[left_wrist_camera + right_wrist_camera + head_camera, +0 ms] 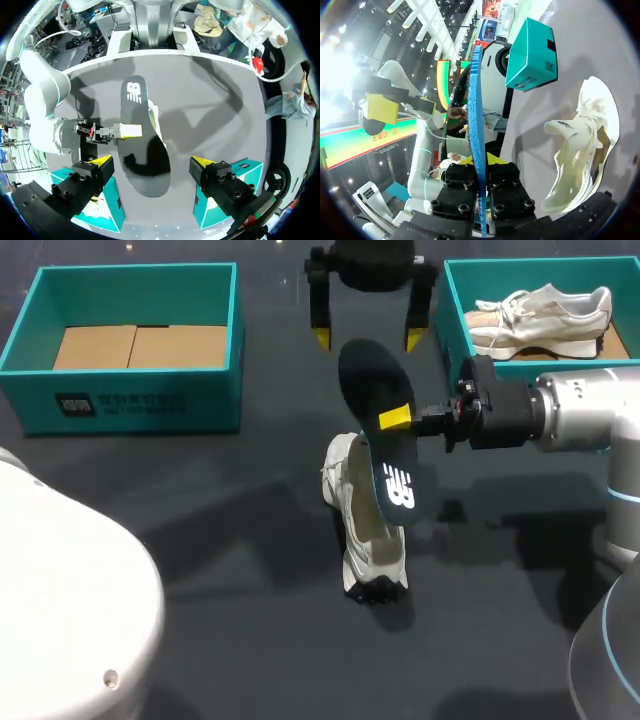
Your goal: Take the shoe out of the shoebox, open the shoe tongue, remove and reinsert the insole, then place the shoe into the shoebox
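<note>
Pinching the insole (368, 380) in our right gripper (395, 418), we hold it over the shoe (365, 540). Our left gripper (367, 338) hangs farther back, spread wide.

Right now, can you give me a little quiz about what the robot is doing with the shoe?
1. True or false: the right gripper is shut on the insole.
2. Where is the shoe under the insole? A) on the table B) inside a box C) in a person's hand
3. Fill in: the left gripper is ____ (open or shut).
Key: 1 true; 2 A; 3 open.
</note>
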